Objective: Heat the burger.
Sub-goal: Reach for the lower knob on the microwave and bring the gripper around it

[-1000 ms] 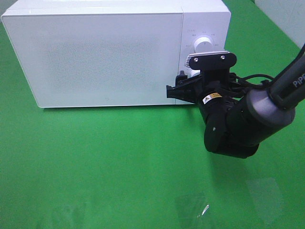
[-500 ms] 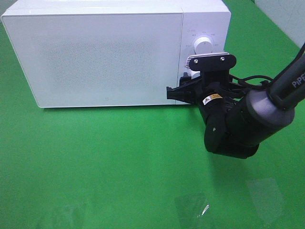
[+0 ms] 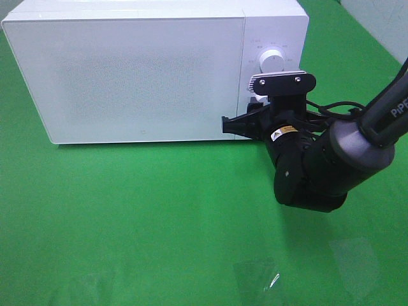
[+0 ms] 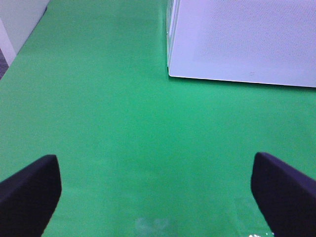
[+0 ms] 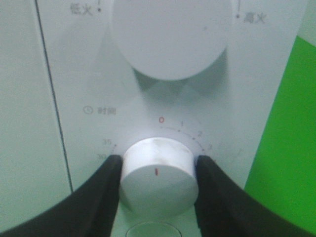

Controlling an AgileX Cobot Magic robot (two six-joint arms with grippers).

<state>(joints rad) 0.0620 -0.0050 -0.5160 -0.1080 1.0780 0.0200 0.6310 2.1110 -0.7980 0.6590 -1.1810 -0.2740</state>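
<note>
the black right gripper [image 5: 158, 165] pinches the small white round timer knob [image 5: 157, 182], at 6 o'clock from the larger white dial [image 3: 273, 59] on the closed white microwave [image 3: 127, 70]. the knob's axis runs along the wrist. the burger is unseen, probably inside. the black left gripper [image 4: 157, 190] hangs spread, well apart.

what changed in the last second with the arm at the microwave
The right gripper narrowed onto the microwave's lower knob; its fingers now sit against both sides of it. The arm itself hardly shifted. The microwave, its shut door and the upper knob stayed as they were.
</note>
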